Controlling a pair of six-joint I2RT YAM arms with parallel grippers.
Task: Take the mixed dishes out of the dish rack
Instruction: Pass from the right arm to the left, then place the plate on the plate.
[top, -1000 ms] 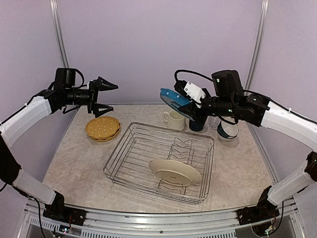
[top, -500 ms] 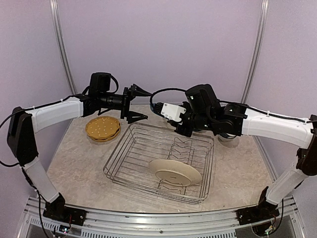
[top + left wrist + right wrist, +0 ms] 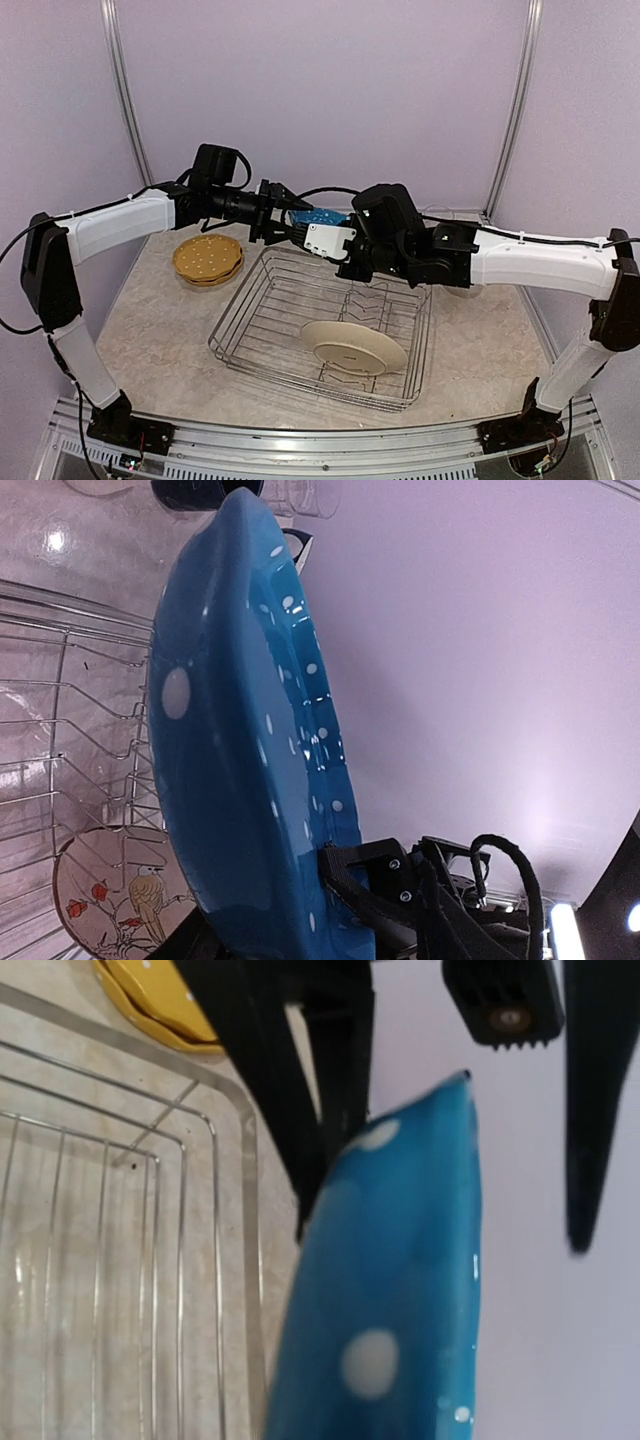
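blue plate [image 3: 322,216]: between both grippers, above dish rack [image 3: 232,318]
right gripper [image 3: 338,872]: clamped on its rim
left gripper [image 3: 292,218]: jaws apart, straddling opposite rim

Top view: the blue plate [image 3: 325,215] is showing only as a sliver, the left hand [image 3: 296,220] and a white wrist camera [image 3: 330,238] covering the rest; the right arm [image 3: 520,262] is screening all but a scrap of something behind it. Left wrist: the plate is running off the bottom edge and masking most of the cream patterned plate [image 3: 105,910]; navy mug [image 3: 195,490] and tumbler [image 3: 300,492] are being cut by the top edge. Right wrist: the plate is blurring; the left hand's fingers [image 3: 320,1110] and the yellow plate [image 3: 160,1005] are being cropped at the top, the dish rack [image 3: 230,1260] at left and bottom.
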